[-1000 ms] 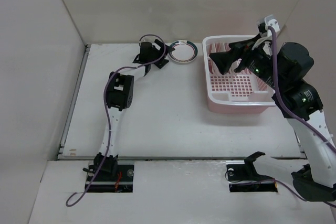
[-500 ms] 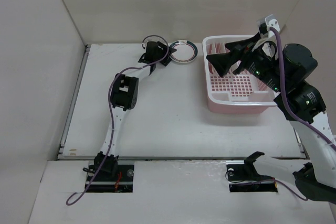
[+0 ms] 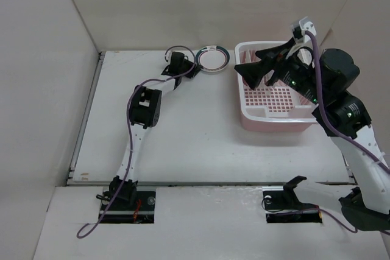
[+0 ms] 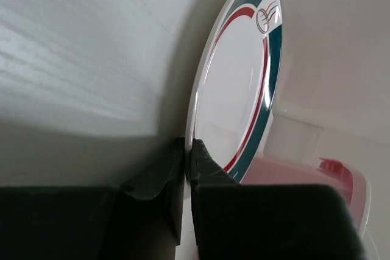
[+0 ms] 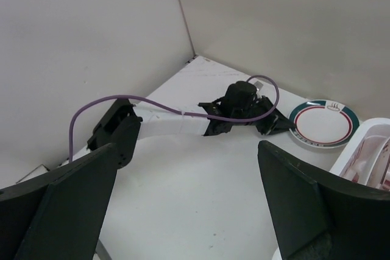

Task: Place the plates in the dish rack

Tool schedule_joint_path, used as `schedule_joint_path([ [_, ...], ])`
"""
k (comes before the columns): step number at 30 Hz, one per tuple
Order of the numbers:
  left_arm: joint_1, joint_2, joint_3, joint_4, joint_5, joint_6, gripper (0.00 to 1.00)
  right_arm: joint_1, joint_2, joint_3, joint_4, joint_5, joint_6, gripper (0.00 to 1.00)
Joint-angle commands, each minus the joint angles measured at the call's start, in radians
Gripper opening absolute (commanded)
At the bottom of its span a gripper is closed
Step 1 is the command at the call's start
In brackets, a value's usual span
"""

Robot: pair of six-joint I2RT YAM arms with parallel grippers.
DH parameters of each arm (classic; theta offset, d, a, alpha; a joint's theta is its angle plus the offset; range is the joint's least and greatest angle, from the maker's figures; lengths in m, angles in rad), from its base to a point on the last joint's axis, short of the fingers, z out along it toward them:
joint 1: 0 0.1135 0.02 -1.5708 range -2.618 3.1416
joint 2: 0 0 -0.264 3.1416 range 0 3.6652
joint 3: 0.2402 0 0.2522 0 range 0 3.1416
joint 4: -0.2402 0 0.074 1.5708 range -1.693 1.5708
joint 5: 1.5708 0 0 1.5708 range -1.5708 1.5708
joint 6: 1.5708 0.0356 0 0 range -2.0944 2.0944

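A white plate with a dark teal rim and a thin red ring (image 3: 214, 59) (image 4: 239, 89) (image 5: 322, 122) lies at the back of the table, left of the dish rack. My left gripper (image 3: 194, 67) (image 4: 188, 149) (image 5: 281, 123) is shut on the plate's near-left rim, one finger above it and one below. The pale pink-and-white dish rack (image 3: 273, 112) (image 5: 373, 144) (image 4: 304, 175) stands at the back right. Above its left part hangs my right gripper (image 3: 248, 62) (image 5: 186, 145), open wide and holding nothing. It hides much of the rack's inside.
Pale walls close in the table at the back and on the left (image 3: 73, 59). The left arm (image 3: 143, 105) stretches across the left half of the table with its purple cable (image 5: 122, 100). The right arm (image 3: 347, 114) stands beside the rack.
My left gripper moved down to the plate's edge and went from open to shut on its rim. The right gripper, still open, shifted a little left over the rack.
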Motion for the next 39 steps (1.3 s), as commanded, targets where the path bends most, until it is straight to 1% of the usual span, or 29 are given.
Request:
schedule_joint_path([
  [1,-0.005,-0.133,-0.111,-0.045,-0.027,0.038,0.00,0.011,0.035,-0.021,0.056,-0.035,-0.002,1.00],
  [2,-0.014,-0.176,-0.203,-0.056,-0.049,0.078,0.00,0.011,0.051,-0.021,0.036,-0.035,-0.002,1.00],
  [3,-0.014,-0.220,-0.251,-0.056,-0.087,0.099,0.00,0.022,0.087,-0.021,0.025,-0.020,-0.028,1.00],
  [4,-0.014,-0.304,-0.295,-0.079,-0.102,0.125,0.00,0.033,0.107,-0.021,0.013,0.000,-0.047,1.00],
  [5,-0.014,-0.348,-0.369,-0.102,-0.121,0.151,0.00,0.045,0.126,-0.021,-0.001,0.025,-0.065,1.00],
  [7,-0.014,-0.430,-0.446,-0.134,-0.173,0.225,0.00,0.068,0.173,-0.021,-0.024,0.077,-0.126,1.00],
  [8,-0.014,-0.514,-0.483,-0.135,-0.173,0.248,0.00,0.092,0.187,-0.021,-0.024,0.126,-0.149,1.00],
  [9,-0.002,-0.556,-0.564,-0.135,-0.173,0.276,0.00,0.105,0.201,-0.034,-0.024,0.150,-0.172,1.00],
  [10,-0.001,-0.598,-0.596,-0.135,-0.202,0.320,0.00,0.118,0.225,-0.044,-0.024,0.176,-0.218,1.00],
  [11,0.008,-0.668,-0.613,-0.194,-0.216,0.343,0.00,0.147,0.236,-0.054,-0.024,0.230,-0.243,1.00],
  [12,0.008,-0.694,-0.604,-0.251,-0.233,0.368,0.00,0.164,0.247,-0.083,-0.024,0.258,-0.270,1.00],
  [13,0.008,-0.714,-0.580,-0.320,-0.253,0.397,0.00,0.181,0.267,-0.102,0.008,0.285,-0.334,1.00],
  [14,0.008,-0.731,-0.549,-0.469,-0.301,0.449,0.00,0.200,0.279,-0.120,0.023,0.314,-0.375,1.00],
  [15,0.008,-0.742,-0.513,-0.556,-0.323,0.468,0.00,0.236,0.290,-0.134,0.037,0.372,-0.415,1.00],
  [16,0.008,-0.753,-0.435,-0.637,-0.345,0.483,0.00,0.253,0.299,-0.168,0.074,0.396,-0.454,1.00],
  [17,0.008,-0.753,-0.393,-0.717,-0.360,0.495,0.00,0.270,0.299,-0.191,0.104,0.410,-0.537,1.00],
  [18,0.017,-0.762,-0.361,-0.847,-0.360,0.506,0.00,0.296,0.299,-0.214,0.138,0.431,-0.571,1.00],
  [19,0.028,-0.771,-0.339,-0.896,-0.360,0.506,0.00,0.296,0.310,-0.232,0.169,0.431,-0.596,1.00],
  [20,0.040,-0.787,-0.328,-0.932,-0.346,0.506,0.00,0.307,0.321,-0.245,0.212,0.422,-0.631,1.00],
  [21,0.049,-0.805,-0.328,-0.955,-0.292,0.506,0.00,0.307,0.330,-0.257,0.226,0.408,-0.645,1.00],
  [22,0.058,-0.858,-0.345,-0.970,-0.261,0.506,0.00,0.316,0.342,-0.257,0.235,0.379,-0.662,1.00],
  [24,0.072,-0.923,-0.391,-0.971,-0.183,0.482,0.00,0.329,0.391,-0.257,0.247,0.379,-0.709,1.00],
  [25,0.081,-0.983,-0.400,-0.971,-0.164,0.482,0.00,0.338,0.408,-0.246,0.260,0.379,-0.723,0.98],
  [28,0.091,-1.049,-0.400,-0.990,-0.077,0.452,0.00,0.338,0.459,-0.246,0.293,0.391,-0.748,0.96],
  [32,0.109,-1.142,-0.414,-0.978,0.068,0.414,0.00,0.338,0.497,-0.214,0.303,0.349,-0.760,0.95],
  [36,0.118,-1.202,-0.439,-0.969,0.132,0.390,0.00,0.358,0.535,-0.191,0.312,0.402,-0.786,0.94],
  [39,0.118,-1.221,-0.448,-0.993,0.115,0.399,0.00,0.358,0.526,-0.168,0.321,0.411,-0.797,0.94],
])
